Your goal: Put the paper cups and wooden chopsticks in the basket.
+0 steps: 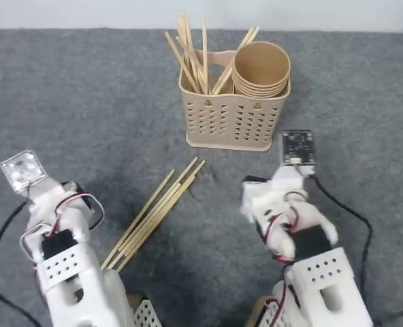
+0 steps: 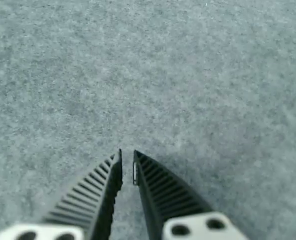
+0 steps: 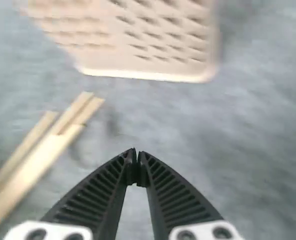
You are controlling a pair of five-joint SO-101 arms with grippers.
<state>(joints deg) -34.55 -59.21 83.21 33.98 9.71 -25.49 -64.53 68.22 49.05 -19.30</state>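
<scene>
The right tool [image 3: 137, 152], its black ribbed jaws pressed together on nothing, hangs low over the grey felt-like worktop [image 1: 86, 102]. The left tool [image 2: 127, 155] is empty too, with only a thin slit between its tips, above a bare patch of the same cloth. At the far side stands the beige perforated plastic basket [image 1: 232, 119]. One compartment holds a nested stack of brown paper cups [image 1: 261, 68], and the other holds a splayed sheaf of upright wooden chopsticks [image 1: 195, 58]. What seems left to do is the loose bundle of pale wooden chopsticks [image 1: 154, 211], lying slantwise between the two arms and well short of the basket. The likely trouble is the pick-up: the sticks are thin, smooth and lie flat on a napped surface, so jaws closing from above may take one and roll the rest aside. A long stick held near one end could also droop and catch the basket's rim, or knock the upright sticks and nudge what looks like a light basket. The cloth is matte and fibrous, the basket rigid with slotted walls, the cups round and thin-lipped, and the sticks straight and slightly tapered.
</scene>
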